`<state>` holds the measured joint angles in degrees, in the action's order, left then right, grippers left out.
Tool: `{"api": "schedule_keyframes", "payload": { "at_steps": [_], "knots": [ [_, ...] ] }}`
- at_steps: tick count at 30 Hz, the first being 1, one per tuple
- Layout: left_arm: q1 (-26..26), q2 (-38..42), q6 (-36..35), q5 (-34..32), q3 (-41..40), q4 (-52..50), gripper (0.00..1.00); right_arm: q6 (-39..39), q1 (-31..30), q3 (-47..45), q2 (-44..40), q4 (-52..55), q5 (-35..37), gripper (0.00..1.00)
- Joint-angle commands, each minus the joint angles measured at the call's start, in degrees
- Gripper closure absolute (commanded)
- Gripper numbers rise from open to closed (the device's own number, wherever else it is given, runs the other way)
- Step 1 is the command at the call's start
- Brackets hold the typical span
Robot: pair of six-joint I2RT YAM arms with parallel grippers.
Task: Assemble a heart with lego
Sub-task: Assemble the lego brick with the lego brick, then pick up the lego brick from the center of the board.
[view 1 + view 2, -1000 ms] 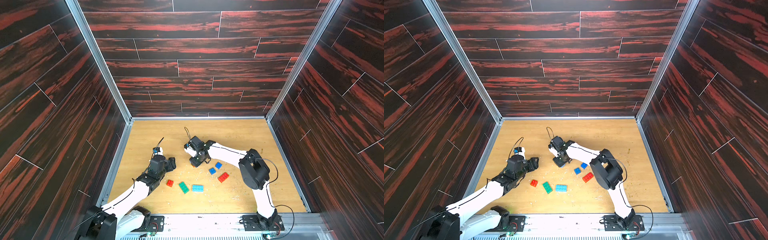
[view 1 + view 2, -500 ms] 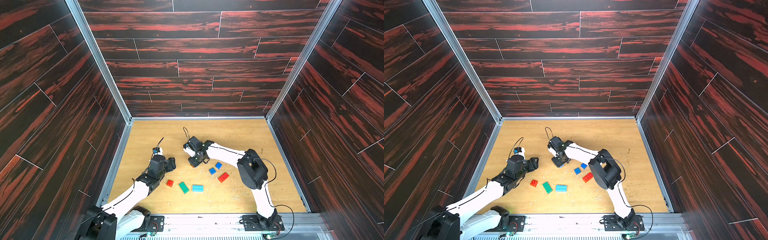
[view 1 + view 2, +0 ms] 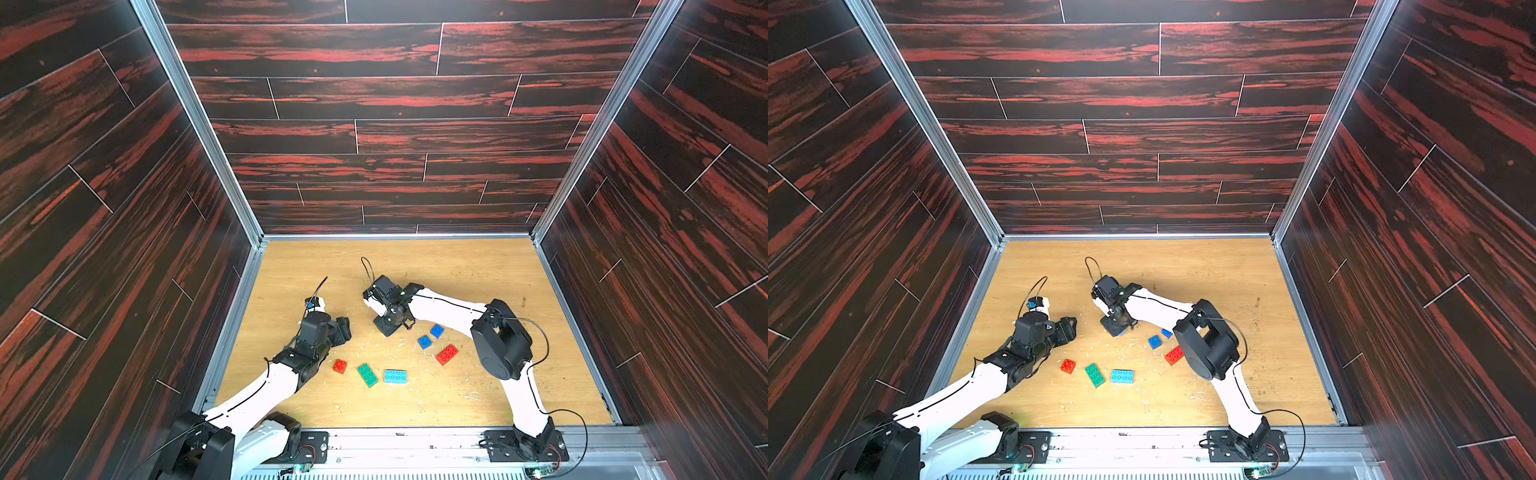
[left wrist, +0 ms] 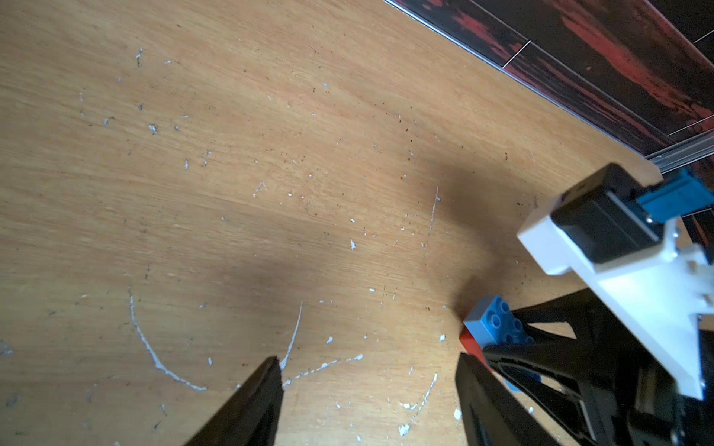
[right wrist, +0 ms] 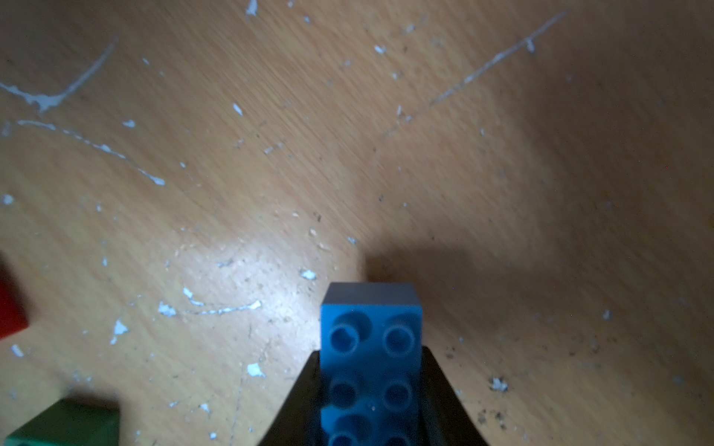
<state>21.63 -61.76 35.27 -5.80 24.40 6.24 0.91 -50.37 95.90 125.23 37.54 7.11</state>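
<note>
Lego brick (image 5: 371, 370), blue, in right gripper (image 5: 371, 352); gripper-side end out of frame

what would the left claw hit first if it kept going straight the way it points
Probably the bare wooden table: the open left claw angles down at it. The right claw, shut on a blue brick, sits off to the side, though depth is unclear.

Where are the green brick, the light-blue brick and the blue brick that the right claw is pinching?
green brick (image 3: 368, 375): in a top view, middle of its studded top.
light-blue brick (image 3: 395, 376): in a top view, middle of its studded top.
held blue brick (image 5: 371, 347): right wrist view, studded face near its free end.
</note>
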Motion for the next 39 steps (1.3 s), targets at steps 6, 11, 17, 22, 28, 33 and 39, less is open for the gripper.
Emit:
{"api": "schedule_keyframes", "payload": {
  "at_steps": [6,11,17,22,28,33,39],
  "knots": [
    [-0.36,1.42,-0.33,-0.21,0.38,-2.24,0.25,-0.2,5.29,-10.1,2.93,6.89,1.4,1.0],
    [-0.36,0.37,0.15,0.42,0.6,-0.5,0.24,0.82,4.97,-7.95,-0.12,3.69,1.07,0.95],
    [-0.36,0.95,0.4,1.06,1.96,-1.57,0.24,2.76,4.2,-5.92,-6.78,-0.28,1.11,0.62],
    [-0.36,3.34,0.77,1.08,2.32,-2.91,0.23,6.97,4.23,-11.9,-15.14,-2.45,2.63,0.36],
    [-0.36,5.68,0.63,1.02,2.91,-6.21,0.23,19.87,4.63,-23.3,-27.49,0.68,9.25,0.22],
    [-0.36,4.8,0.07,6.36,2.79,-3.43,0.22,36.9,6.0,-33.09,-33.71,5.21,13.25,0.18],
    [-0.36,0.78,-2.76,10.1,6.6,-4.91,0.21,50.94,5.66,-44.65,-37.92,-3.43,7.05,0.17]
  ]
}}
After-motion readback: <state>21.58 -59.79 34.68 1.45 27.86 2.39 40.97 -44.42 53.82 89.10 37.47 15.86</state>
